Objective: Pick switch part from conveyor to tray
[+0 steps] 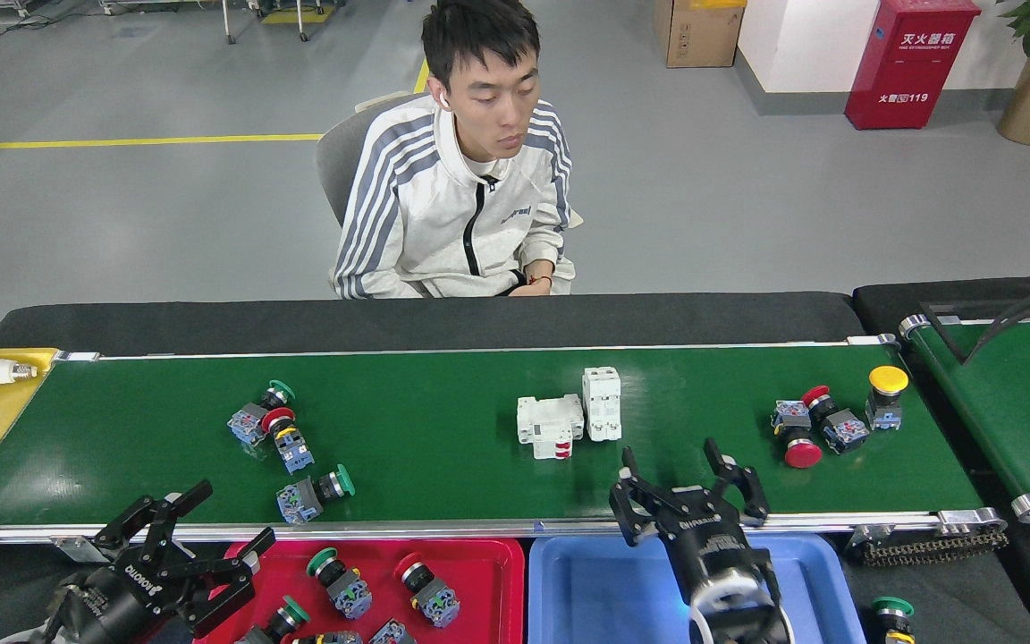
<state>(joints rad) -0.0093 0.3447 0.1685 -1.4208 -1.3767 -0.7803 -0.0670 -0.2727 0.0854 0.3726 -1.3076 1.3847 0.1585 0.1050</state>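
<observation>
The right gripper [692,472] is hanging with its jaws spread wide and nothing between them, over the near rail of the conveyor [443,420], just this side of the two white breakers [569,416]. The left gripper [198,528] is also gaping open and empty, sitting low by the far-left corner of the red tray [515,559].

Judging by the trays, the sorting is partly done. The red tray is already holding several push-button switches [341,581], while the blue tray [604,590] is lying bare. Much is waiting on the belt: a cluster of three buttons on the left [275,429], the breakers in the middle, and three more buttons at the right end [823,420]. One green button [890,613] is lying off the belt, beside the blue tray.

The right arm looks to be lining up on the breakers, probably bound for the blue tray. A person [461,197] is sitting behind the belt, hands clear of it.
</observation>
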